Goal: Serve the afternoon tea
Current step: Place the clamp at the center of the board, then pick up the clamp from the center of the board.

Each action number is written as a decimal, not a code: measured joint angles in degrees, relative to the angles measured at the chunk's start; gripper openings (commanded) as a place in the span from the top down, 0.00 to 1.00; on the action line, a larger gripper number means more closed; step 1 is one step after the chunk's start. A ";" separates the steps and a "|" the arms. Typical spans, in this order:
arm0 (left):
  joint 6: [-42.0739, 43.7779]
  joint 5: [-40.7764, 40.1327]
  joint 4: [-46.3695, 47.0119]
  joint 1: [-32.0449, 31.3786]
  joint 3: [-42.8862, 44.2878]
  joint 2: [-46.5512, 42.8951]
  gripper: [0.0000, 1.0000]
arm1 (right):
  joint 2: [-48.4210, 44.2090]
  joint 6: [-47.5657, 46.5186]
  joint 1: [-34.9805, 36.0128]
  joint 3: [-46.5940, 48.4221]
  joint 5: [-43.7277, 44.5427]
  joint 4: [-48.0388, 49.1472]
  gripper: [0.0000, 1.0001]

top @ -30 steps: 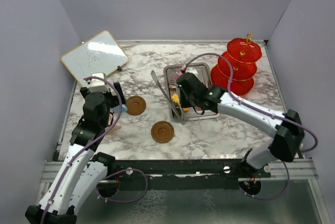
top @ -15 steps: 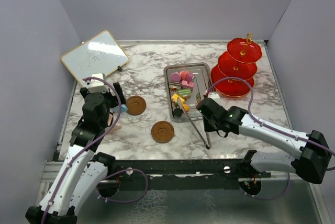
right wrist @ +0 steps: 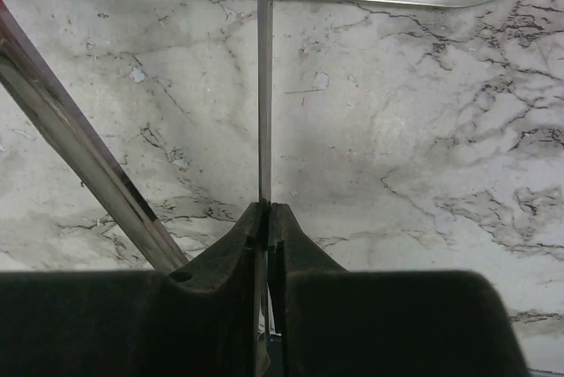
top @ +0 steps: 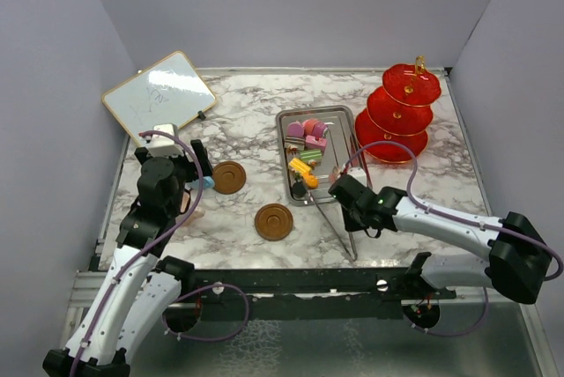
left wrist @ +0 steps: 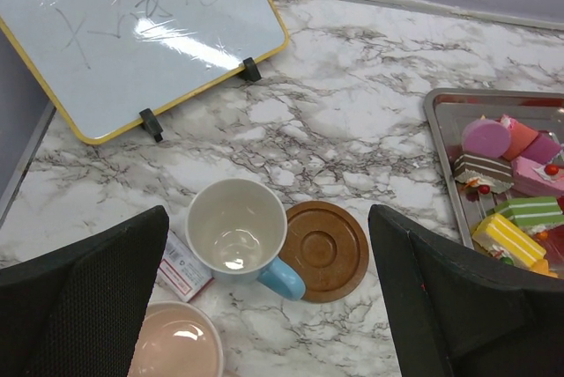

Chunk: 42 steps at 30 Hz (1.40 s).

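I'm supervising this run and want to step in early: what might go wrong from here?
The right claw pinches just one thin blade of the tongs, so they may twist or slip. The blue cup sits close beside the pink cup; the open left claw may knock one.

Between the left fingers, a cup sits just left of a saucer; board beyond them, tray of cakes rightward.
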 measured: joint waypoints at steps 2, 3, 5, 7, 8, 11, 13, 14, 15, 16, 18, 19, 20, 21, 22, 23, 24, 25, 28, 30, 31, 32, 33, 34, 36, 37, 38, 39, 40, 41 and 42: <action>-0.02 0.13 -0.02 0.00 0.00 -0.13 0.01 | 0.87 -0.55 0.00 -0.52 -0.83 0.81 0.88; -0.02 0.22 -0.02 0.00 0.00 -0.20 0.01 | 1.53 -0.74 0.00 -0.57 -1.16 1.01 0.86; -0.04 0.44 0.00 0.00 0.00 -0.22 0.01 | 2.36 -1.14 0.02 -0.59 -1.60 1.18 0.83; -0.07 0.66 -0.02 0.00 0.00 -0.22 0.01 | 2.82 -1.42 0.02 -0.59 -2.12 1.33 0.81; -0.13 0.81 -0.02 0.00 0.00 -0.22 0.01 | 2.86 -1.62 0.02 -0.57 -2.36 1.36 0.79; -0.22 1.16 -0.04 0.00 0.00 -0.20 0.01 | 2.91 -2.03 0.02 -0.55 -3.43 1.49 0.72; -0.22 1.38 -0.04 0.00 0.00 -0.20 0.01 | 2.91 -2.38 0.04 -0.26 -4.42 1.38 0.61; -0.22 1.51 -0.04 0.00 0.00 -0.20 0.01 | 2.93 -2.51 0.07 0.13 -4.98 1.16 0.55; -0.22 1.55 -0.04 0.00 0.00 -0.20 0.01 | 2.93 -2.67 0.07 0.68 -5.42 0.85 0.51; -0.22 1.60 -0.04 0.00 0.00 -0.17 0.01 | 2.91 -2.84 0.07 1.44 -5.75 0.48 0.47; -0.24 1.73 -0.04 0.00 0.00 -0.15 0.01 | 2.38 -3.10 0.07 2.89 -6.51 0.04 0.35; -0.24 1.77 -0.04 0.00 0.00 -0.13 0.01 | 1.90 -3.30 0.07 3.45 -6.75 -0.24 0.27; -0.24 1.84 -0.04 0.00 0.00 -0.13 0.01 | 1.31 -3.50 0.07 4.09 -7.06 -0.76 0.21; -0.26 1.97 -0.04 0.00 0.00 -0.13 0.01 | 0.79 -3.82 0.09 4.59 -7.32 -1.16 0.15; -0.26 2.08 -0.07 0.00 0.00 -0.13 0.01 | 0.31 -4.28 0.09 5.18 -7.93 -1.57 0.13; -0.28 2.16 -0.07 0.00 0.00 -0.13 0.01 | -0.09 -4.81 0.09 5.79 -8.66 -2.01 0.13; -0.28 2.21 -0.07 0.00 0.00 -0.13 0.01 | -0.22 -5.14 0.09 6.10 -9.20 -2.25 0.13; -0.31 2.36 -0.07 0.00 0.00 -0.15 0.01 | -0.28 -5.64 0.09 6.47 -10.08 -2.51 0.12; -0.39 2.56 -0.07 0.00 0.00 -0.13 0.01 | 0.04 -6.78 0.09 6.75 -11.93 -3.67 0.12; -0.42 2.60 -0.07 0.00 0.00 -0.15 0.01 | 1.09 -7.45 0.09 6.75 -13.14 -4.35 0.12; -0.42 2.60 -0.07 0.00 0.00 -0.13 0.01 | 1.95 -7.91 0.09 6.75 -13.79 -4.46 0.12; -0.42 2.60 -0.07 0.00 0.00 -0.13 0.01 | 3.19 -8.24 0.11 6.78 -14.47 -4.59 0.12; -0.42 2.60 -0.07 0.00 0.00 -0.13 0.01 | 4.81 -8.59 0.11 6.80 -14.88 -4.76 0.12; -0.42 2.62 -0.07 0.00 0.00 -0.13 0.01 | 6.25 -8.87 0.11 6.82 -15.13 -4.98 0.12; -0.42 2.62 -0.07 0.00 0.00 -0.11 0.01 | 9.31 -9.44 0.09 6.84 -15.69 -5.20 0.12; -0.42 2.62 -0.07 0.00 0.00 -0.02 0.01 | 10.43 -9.70 0.09 6.84 -15.87 -5.18 0.12; -0.42 2.62 -0.07 0.00 0.00 0.04 0.01 | 11.32 -9.90 0.11 6.84 -16.04 -5.16 0.12; -0.42 2.62 -0.07 0.00 0.00 0.09 0.01 | 11.91 -10.10 0.09 6.84 -16.22 -5.16 0.12; -0.42 2.62 -0.07 0.00 0.00 0.13 0.01 | 12.46 -10.40 0.11 6.84 -16.55 -5.07 0.12; -0.42 2.62 -0.07 0.00 0.00 0.13 0.01 | 12.70 -10.54 0.09 6.82 -16.79 -4.92 0.12; -0.42 2.62 -0.07 0.00 0.00 0.20 0.01 | 12.79 -10.82 0.09 6.82 -17.20 -4.63 0.12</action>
